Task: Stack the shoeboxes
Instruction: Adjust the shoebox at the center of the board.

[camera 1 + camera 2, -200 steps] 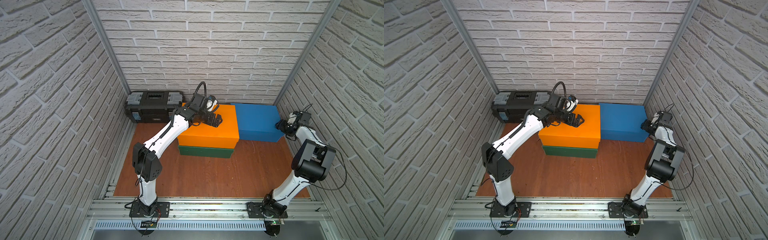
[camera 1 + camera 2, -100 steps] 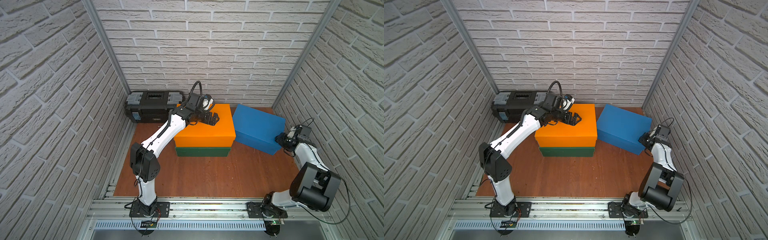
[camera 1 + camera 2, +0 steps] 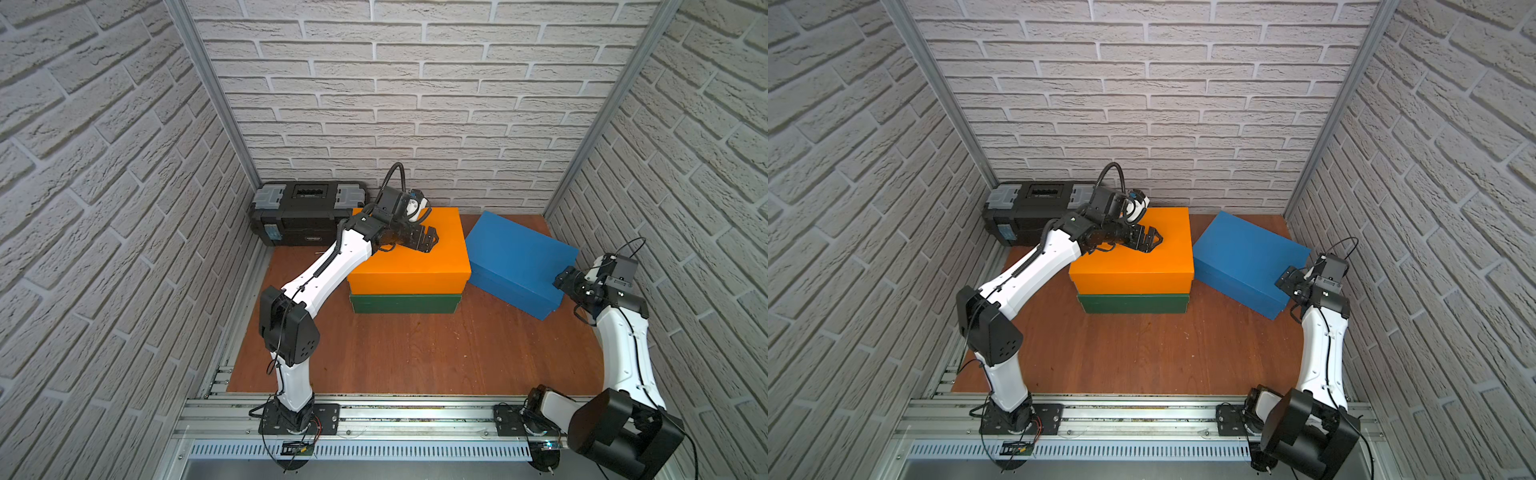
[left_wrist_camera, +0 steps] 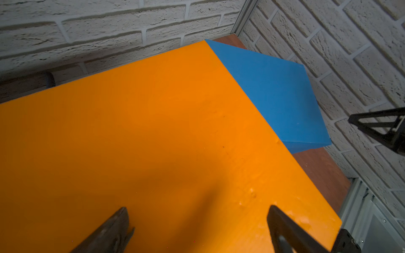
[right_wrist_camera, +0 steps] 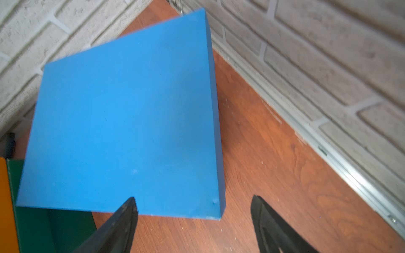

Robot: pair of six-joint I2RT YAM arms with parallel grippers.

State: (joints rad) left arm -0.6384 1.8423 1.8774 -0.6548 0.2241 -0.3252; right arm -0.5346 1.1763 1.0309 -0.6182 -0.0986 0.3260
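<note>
The orange shoebox (image 3: pixel 409 253) (image 3: pixel 1133 253) lies on top of the dark green shoebox (image 3: pixel 403 302) (image 3: pixel 1133 303), a little askew. My left gripper (image 3: pixel 430 241) (image 3: pixel 1152 241) hovers open just over the orange lid (image 4: pixel 153 142), with nothing between its jaws (image 4: pixel 197 208). The blue shoebox (image 3: pixel 515 257) (image 3: pixel 1246 257) sits on the floor to the right of the stack, turned at an angle. My right gripper (image 3: pixel 561 282) (image 3: pixel 1285 282) is open at the blue box's front right corner (image 5: pixel 122 122); that corner lies below its spread fingers (image 5: pixel 194 197).
A black toolbox (image 3: pixel 307 212) (image 3: pixel 1034 208) with grey latches stands against the back wall, left of the stack. Brick walls close in on three sides, the right one near my right arm. An aluminium rail (image 3: pixel 415 411) runs along the front of the brown wooden floor.
The blue box has swung away from the back wall and now sits angled, its right end nearer the front. My right gripper came forward with it and opened wider. The left gripper barely moved.
</note>
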